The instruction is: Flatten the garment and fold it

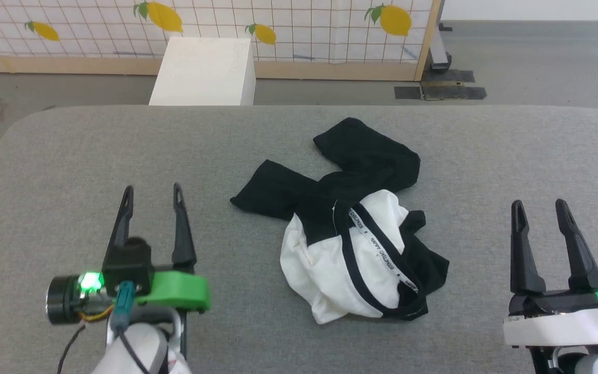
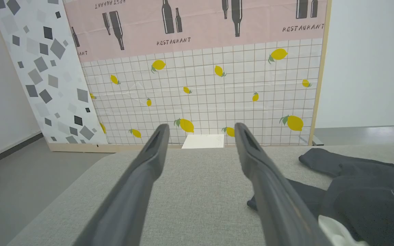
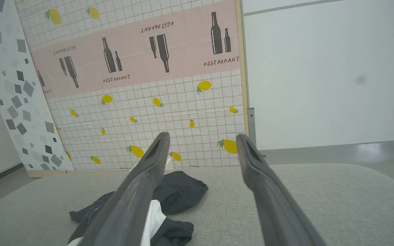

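Plainly not begun. See raglan shirt point(image 1: 320, 259) crumpled mid-worktop point(image 1: 70, 156), black sleeves twisted toward 12 o'clock. Leaves all flattening and folding to do. Note left jaws at 8 o'clock, right jaws at 4 o'clock: both spread wide, empty, clear of cloth.

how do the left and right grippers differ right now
The left gripper has a bright green part at its base; the right gripper has a white one. The left sits left of the garment, the right on its right. Both are open, empty and clear of the garment.
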`<state>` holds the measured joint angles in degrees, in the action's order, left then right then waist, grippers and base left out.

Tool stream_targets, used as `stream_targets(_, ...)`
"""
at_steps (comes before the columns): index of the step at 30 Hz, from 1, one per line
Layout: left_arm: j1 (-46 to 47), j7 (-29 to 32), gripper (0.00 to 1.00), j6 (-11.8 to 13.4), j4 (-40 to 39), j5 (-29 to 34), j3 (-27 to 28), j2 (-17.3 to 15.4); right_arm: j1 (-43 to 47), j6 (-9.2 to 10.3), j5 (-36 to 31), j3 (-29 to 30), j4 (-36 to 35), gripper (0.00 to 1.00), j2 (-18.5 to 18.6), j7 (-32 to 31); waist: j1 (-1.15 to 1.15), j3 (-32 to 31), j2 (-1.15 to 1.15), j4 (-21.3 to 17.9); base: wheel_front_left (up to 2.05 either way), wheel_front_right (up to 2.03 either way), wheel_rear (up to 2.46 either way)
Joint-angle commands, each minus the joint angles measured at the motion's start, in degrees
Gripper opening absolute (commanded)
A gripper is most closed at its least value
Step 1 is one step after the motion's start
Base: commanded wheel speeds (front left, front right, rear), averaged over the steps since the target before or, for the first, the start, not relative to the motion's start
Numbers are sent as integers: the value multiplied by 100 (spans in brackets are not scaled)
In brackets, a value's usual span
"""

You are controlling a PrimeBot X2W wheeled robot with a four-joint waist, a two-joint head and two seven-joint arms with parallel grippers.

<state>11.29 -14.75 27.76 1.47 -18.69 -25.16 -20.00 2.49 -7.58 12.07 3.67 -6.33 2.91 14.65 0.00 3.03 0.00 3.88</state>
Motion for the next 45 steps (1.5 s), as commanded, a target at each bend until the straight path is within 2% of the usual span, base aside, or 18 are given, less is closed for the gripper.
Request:
stream_targets(1, -186, -24, 100, -120, 2, 189, 179, 93, 95, 9, 40, 2, 33, 100, -3, 35, 0, -33, 0, -18, 0, 0, 0)
stream_targets(5, -612, -24, 100, -491, 79, 586, 652, 413, 181, 9, 52, -36, 121, 100, -3, 35, 0, -104, 0, -43, 0, 0, 0)
stream_targets(10, -973, -24, 100, -892, 171, 927, 989, 723, 297, 9, 49, -83, 201, 100, -3, 35, 0, -182, 0, -55, 0, 0, 0)
stream_targets(15, -972, -24, 100, -1266, 254, 1073, 1330, 953, 338, 9, 38, -114, 228, 100, -3, 35, 0, -216, 0, -62, 0, 0, 0)
stream_targets(22, 331, -25, 100, -2136, 685, 1134, 1563, 878, 214, 9, -16, -180, 206, 100, -3, 35, 0, -145, 0, -67, 0, 0, 0)
stream_targets(28, 1934, 203, 100, -2960, 1961, 868, 1355, 884, 91, 9, -26, -228, 187, 100, -3, 35, 0, 45, 0, -221, 0, 0, 0)
stream_targets(31, 2671, 726, 100, -3298, 2520, 767, 1075, 950, 24, 9, -9, -243, 187, 100, -3, 35, 0, 198, 0, -348, 0, 0, 0)
stream_targets(33, 3069, 1055, 100, -3416, 2827, 687, 880, 982, -22, 9, -3, -262, 187, 100, -3, 35, 0, 293, 0, -436, 0, 0, 0)
stream_targets(38, 3806, 1874, 100, -3517, 3507, 355, 152, 1087, -146, 9, 1, -264, 184, 100, -3, 35, 0, 507, 0, -630, 0, 0, 0)
stream_targets(39, 3920, 2132, 100, -3519, 3607, 156, -185, 1101, -177, 9, -2, -278, 182, 100, -3, 35, 0, 553, 0, -679, 0, 0, 0)
stream_targets(40, 4073, 2673, 100, -3521, 3715, -342, -833, 1060, -226, 9, -10, -284, 185, 100, -3, 35, 0, 617, 0, -750, 0, 0, 0)
stream_targets(41, 4133, 2928, 100, -3522, 3718, -568, -1148, 1002, -246, 9, -11, -283, 185, 100, -3, 35, 0, 641, 0, -780, 0, 0, 0)
stream_targets(45, 4410, 3766, 100, -3523, 3399, -1519, -2498, 527, -323, 9, 1, -268, 176, 100, -3, 35, 0, 749, 0, -910, 0, 0, 0)
